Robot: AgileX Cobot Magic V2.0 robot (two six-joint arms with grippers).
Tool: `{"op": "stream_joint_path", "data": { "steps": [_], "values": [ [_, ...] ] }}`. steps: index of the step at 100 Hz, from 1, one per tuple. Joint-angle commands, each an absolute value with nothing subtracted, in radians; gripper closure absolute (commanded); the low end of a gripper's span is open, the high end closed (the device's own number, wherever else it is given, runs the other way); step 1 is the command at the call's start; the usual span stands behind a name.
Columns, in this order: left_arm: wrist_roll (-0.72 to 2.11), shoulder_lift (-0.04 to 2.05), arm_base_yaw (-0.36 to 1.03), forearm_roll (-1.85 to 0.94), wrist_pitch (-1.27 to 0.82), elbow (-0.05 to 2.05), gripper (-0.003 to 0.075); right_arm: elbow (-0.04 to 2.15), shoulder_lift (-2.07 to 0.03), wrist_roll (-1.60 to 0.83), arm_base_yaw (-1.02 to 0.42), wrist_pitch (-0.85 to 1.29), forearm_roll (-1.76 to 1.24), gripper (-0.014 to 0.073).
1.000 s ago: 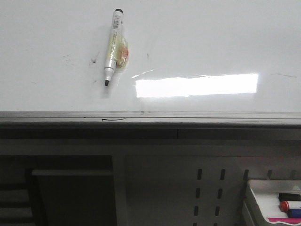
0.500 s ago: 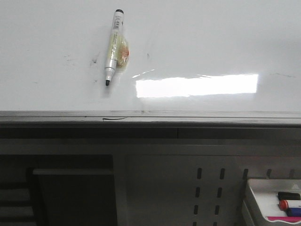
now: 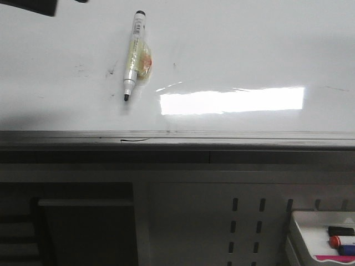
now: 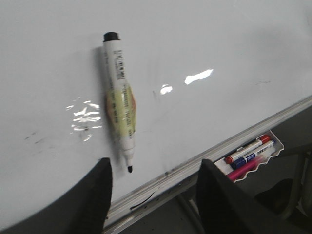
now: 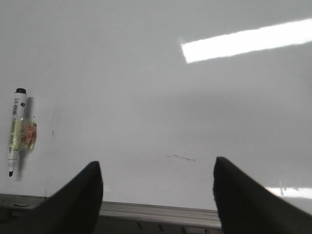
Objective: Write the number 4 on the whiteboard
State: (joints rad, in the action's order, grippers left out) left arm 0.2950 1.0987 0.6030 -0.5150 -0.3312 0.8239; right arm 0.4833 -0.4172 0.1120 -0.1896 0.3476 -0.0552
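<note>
Whiteboard (image 3: 233,50): glossy, smooth, white, bright glare; grey metal rim, matt. Marker (image 3: 133,54): smooth plastic barrel, wrapped mid-way in shiny yellowish tape. Tray (image 3: 302,235), lower right: white plastic.

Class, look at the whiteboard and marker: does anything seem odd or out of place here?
Yes. The marker lies uncapped on the whiteboard, wrapped in a yellowish wad mid-barrel. Faint smudges mark the board, and a stray curved black line sits on its rim. No 4 yet.

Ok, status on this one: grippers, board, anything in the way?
Left gripper open, empty, hovering near marker. Right gripper open, empty. Whiteboard shows no 4 yet. Marker lies uncapped on board, nothing blocking.
</note>
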Motion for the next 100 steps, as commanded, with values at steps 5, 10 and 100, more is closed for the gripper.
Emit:
{"op": "stream_joint_path", "data": {
  "steps": [5, 10, 100],
  "values": [
    [0.297, 1.188, 0.647, -0.536, -0.224, 0.896, 0.0353, 0.519, -0.432, 0.101, -0.184, 0.279, -0.044, 0.0158],
    [0.297, 1.223, 0.65, -0.536, -0.224, 0.91, 0.0353, 0.519, -0.432, 0.101, -0.184, 0.279, -0.044, 0.0158],
    [0.294, 1.46, 0.625, -0.593, -0.037, 0.923, 0.0659, 0.519, -0.432, 0.101, -0.184, 0.327, -0.046, 0.0158]
  ]
}}
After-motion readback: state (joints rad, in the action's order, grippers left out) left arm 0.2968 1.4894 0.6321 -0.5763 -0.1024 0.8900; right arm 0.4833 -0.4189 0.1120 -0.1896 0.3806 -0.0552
